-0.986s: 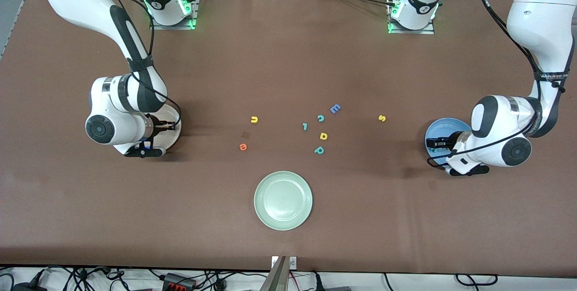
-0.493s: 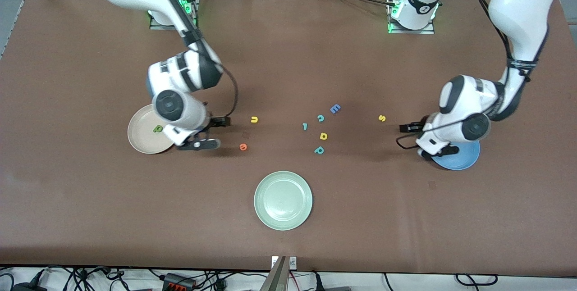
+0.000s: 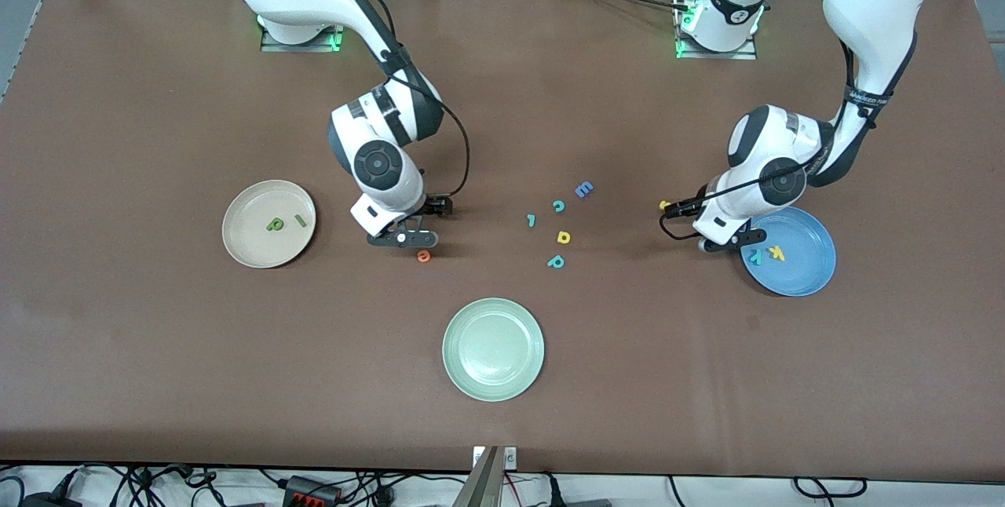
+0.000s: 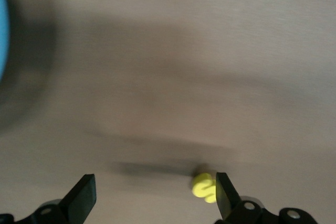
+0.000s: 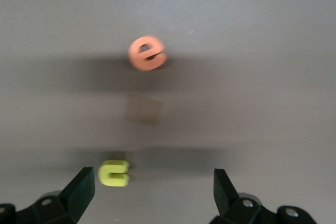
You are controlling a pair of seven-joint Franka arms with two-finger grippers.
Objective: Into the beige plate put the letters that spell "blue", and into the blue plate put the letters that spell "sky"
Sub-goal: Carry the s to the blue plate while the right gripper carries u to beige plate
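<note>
Front view: round cream-beige plate [image 3: 269, 224] toward the right arm's end of the brown table [image 3: 157, 350] holds the green foam b [image 3: 274, 224] and thin green l bar [image 3: 300, 220]. Round bright blue plate [image 3: 793, 256] toward the left arm's end holds the yellow k [image 3: 777, 253] and teal y [image 3: 754, 257]. Right gripper [image 3: 424, 220] is over the table beside the orange round e [image 3: 424, 256]. Left gripper [image 3: 681, 218] is beside the blue plate's rim.

Left wrist view: fingers [image 4: 84, 198] spread wide, nothing held; yellow foam s [image 4: 202, 187] lies on the table just beside one finger.

Right wrist view: fingers [image 5: 81, 191] spread, empty; yellow u [image 5: 113, 173] and the orange e lie apart on the table.
</note>
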